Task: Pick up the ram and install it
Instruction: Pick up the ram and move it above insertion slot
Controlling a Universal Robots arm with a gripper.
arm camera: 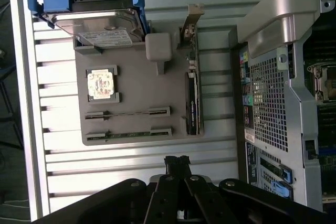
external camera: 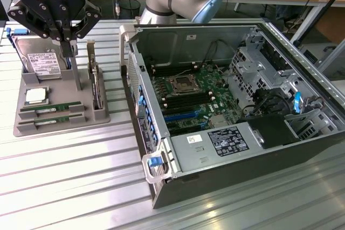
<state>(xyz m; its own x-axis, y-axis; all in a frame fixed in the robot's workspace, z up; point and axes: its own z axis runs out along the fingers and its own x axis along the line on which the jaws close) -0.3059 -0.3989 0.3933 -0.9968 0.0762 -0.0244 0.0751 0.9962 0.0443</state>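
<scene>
Two ram sticks, thin green boards, lie in slots at the front of a grey holder tray: one ram stick and a second beside it. My black gripper hangs above the tray, over its front part near the ram sticks, shut with nothing between its fingers. In the wrist view its fingertips sit together, apart from both sticks. The open computer case lies at the exterior view's right, its motherboard showing black memory slots.
The tray also holds a hard drive, a square silver processor, a grey post and an upright card with a metal bracket. The slatted metal table is bare in front. The case's raised wall borders the tray.
</scene>
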